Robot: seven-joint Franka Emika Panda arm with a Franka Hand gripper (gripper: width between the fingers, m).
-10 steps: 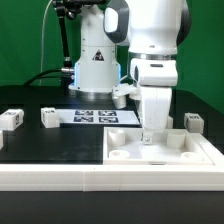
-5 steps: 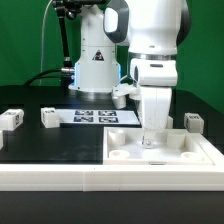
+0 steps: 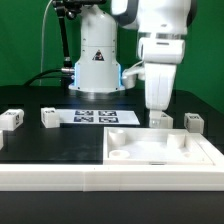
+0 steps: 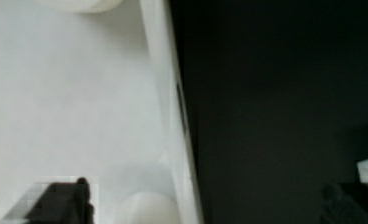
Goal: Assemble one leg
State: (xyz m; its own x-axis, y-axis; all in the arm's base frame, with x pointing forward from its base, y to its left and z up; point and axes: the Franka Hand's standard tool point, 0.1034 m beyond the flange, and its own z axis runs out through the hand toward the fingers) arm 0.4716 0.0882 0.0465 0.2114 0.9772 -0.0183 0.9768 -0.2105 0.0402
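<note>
— Hovering over the far edge of the white panel [image 3: 165, 150], is the gripper [image 3: 157, 104] carrying anything?

— No. Its two dark fingers [image 4: 56, 203] are standing wide apart, and nothing is sitting between them.

— Where is the leg [image 3: 160, 119] sitting?

— On the black table [image 3: 30, 145], just beyond the panel's far edge. It is showing right under the gripper, apart from it. It is looking squat and blocky, so I cannot tell its long axis or which way its tag is facing.

— And the others?

— The left leg [image 3: 10, 120] and the second leg [image 3: 48, 117] are sitting at the exterior view's left, turning dark tags toward the near side. The right leg [image 3: 194, 122] is sitting at the exterior view's right.

— Materials?

— Everything is looking like smooth white plastic. The panel is lying flat, showing a round socket [image 3: 118, 156]. The marker board [image 3: 100, 116] is lying thin and flat beside the second leg.
</note>
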